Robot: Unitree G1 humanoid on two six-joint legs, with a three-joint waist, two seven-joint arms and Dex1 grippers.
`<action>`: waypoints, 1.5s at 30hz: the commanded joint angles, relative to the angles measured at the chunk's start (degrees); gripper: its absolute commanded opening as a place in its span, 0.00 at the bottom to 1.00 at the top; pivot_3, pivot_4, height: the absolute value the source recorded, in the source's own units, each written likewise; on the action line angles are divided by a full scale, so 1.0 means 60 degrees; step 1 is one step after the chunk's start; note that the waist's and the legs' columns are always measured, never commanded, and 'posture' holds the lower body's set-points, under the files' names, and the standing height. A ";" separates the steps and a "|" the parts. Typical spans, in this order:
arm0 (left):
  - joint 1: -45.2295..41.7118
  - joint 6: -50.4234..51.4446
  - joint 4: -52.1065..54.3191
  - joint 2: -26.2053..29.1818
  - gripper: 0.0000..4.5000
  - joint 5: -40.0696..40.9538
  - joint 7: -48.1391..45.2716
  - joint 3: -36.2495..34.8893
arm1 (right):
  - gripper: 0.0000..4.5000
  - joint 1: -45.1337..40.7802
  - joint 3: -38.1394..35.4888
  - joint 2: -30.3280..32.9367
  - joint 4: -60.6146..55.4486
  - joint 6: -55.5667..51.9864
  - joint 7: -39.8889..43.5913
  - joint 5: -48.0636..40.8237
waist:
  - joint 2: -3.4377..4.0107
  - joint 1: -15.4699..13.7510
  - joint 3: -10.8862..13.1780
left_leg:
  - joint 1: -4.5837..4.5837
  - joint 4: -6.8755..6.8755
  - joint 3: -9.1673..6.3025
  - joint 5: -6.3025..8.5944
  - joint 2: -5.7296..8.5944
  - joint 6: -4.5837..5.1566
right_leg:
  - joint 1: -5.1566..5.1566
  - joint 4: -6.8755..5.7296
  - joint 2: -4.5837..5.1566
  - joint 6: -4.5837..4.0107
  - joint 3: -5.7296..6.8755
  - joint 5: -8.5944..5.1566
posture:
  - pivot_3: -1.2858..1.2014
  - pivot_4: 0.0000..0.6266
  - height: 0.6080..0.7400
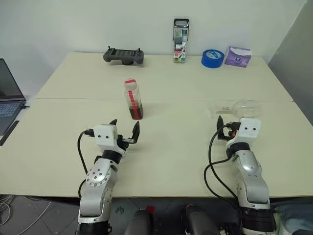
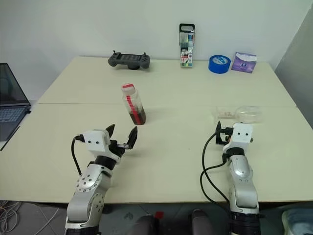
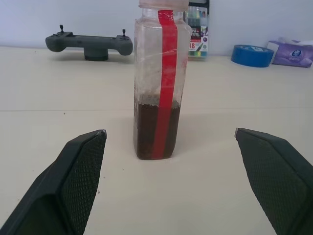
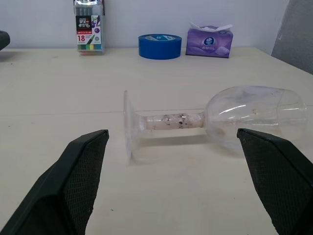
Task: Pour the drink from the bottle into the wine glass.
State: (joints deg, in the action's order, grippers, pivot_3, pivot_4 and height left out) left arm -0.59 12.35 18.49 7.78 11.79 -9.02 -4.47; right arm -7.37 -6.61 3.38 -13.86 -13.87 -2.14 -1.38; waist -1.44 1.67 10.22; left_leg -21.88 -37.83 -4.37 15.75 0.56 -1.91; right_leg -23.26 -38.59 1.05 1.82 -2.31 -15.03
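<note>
— Where was the bottle point(image 1: 133, 99)?
— Upright on the surface point(image 1: 186, 152), just beyond the left gripper point(image 1: 125, 131), whose fingers stood wide apart and held nothing. The drink point(image 3: 155, 130) filled only its lower part (a red stripe ran down its side).
— And the wine glass point(image 4: 215, 118)?
— Lying on its side to the right, foot toward the bottle and bowl pointing right, just past the right gripper point(image 2: 229, 132). That gripper's fingers were spread as well, touching nothing.
— Anything at the far edge?
— A black handheld controller point(image 1: 124, 55) on the left, then a case of marker pens point(image 1: 180, 41) standing upright, a roll of blue tape point(image 1: 212, 58) and a purple tissue pack point(image 1: 238, 56). A laptop point(image 1: 9, 95) sat at the far left.
</note>
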 commanded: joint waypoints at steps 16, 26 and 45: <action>-0.1531 0.0947 -0.0102 -0.0878 1.00 -0.1615 0.1870 0.0621 | 1.00 -0.1907 0.1508 0.1701 -0.2185 -0.2939 0.3981 -0.2900 | -0.0003 0.0019 0.0010 | 0.0001 -0.0005 0.0008 0.0000 0.0003 0.0001 | 0.0000 0.0001 -0.0009 0.0000 0.0024 0.0001 | 0.52 0.24 1.00; -0.3218 0.1263 -0.1206 -0.1053 1.00 -0.2544 0.2628 0.0908 | 1.00 -0.3743 0.1413 0.2890 -0.1766 -0.4757 0.5522 -0.4578 | -0.0010 -0.0028 0.0011 | -0.0011 -0.0008 -0.0010 0.0000 0.0022 0.0002 | 0.0006 0.0007 -0.0021 -0.0012 0.0029 0.0009 | 0.52 0.24 1.00; -0.5934 -0.0491 -0.5015 -0.0676 1.00 -0.2152 0.2256 0.0071 | 1.00 -0.3944 0.1806 0.3155 -0.1727 -0.5159 0.5793 -0.4706 | -0.0012 -0.0034 0.0012 | -0.0016 -0.0010 -0.0011 -0.0001 0.0031 0.0000 | -0.0001 0.0004 0.0006 -0.0010 0.0041 0.0010 | 0.52 0.24 1.00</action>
State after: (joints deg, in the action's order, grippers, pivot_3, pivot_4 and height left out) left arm -34.35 11.84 -11.12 3.30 -1.22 4.84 -3.98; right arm -30.81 4.24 22.06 -22.24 -45.39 32.37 -29.32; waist -1.51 1.47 10.30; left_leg -21.98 -37.89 -4.43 15.74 0.74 -1.91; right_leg -23.27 -38.56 1.09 1.76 -2.07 -14.97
